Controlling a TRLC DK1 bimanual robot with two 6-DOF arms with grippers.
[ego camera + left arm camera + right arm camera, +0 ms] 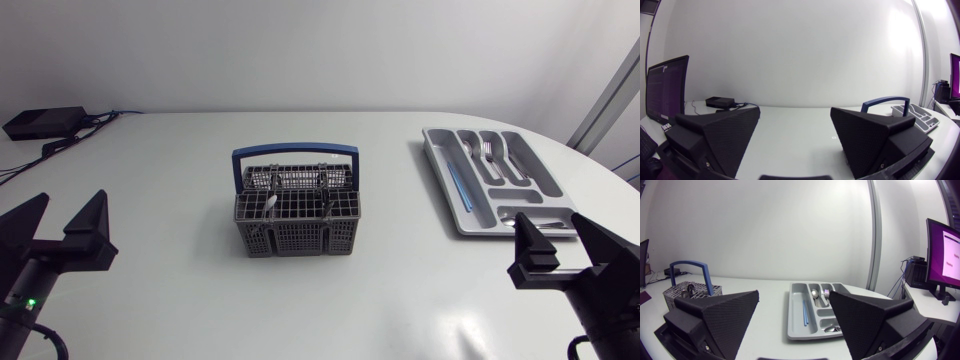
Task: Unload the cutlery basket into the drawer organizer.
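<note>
**Basket loaded, both tools apart and clear of the work**

The cutlery basket (297, 205) stands upright near the middle of the worktop (180, 300). Its blue handle is raised over the far side, which leaves the near compartments reachable from above. A few silver pieces (270, 204) stand handle-down or handle-up in the grid. Which way, and how many, cannot be told through the mesh.

The drawer organizer (495, 180) lies flat, well apart from the basket on the right side of the worktop. It appears to be placed there so the right arm can serve it without crossing over. It is already partly filled: forks (487, 152) lie in a far compartment, a thin blue stick (455, 185) lies in the long slot nearest the basket, and a spoon-like piece is at the near end.

The left tool (58, 235) sits at the near left edge of the worktop with its fingers spread wide and nothing between them. The right tool (565, 255) sits at the near right edge, just in front of the organizer, also spread wide and empty. Both are level and well back from the basket, which reads as a rest posture.

Judgement: unloading is incomplete. The next pick calls for a descent from above into a narrow cell, and fouling the raised handle or the mesh is the main hazard.
</note>
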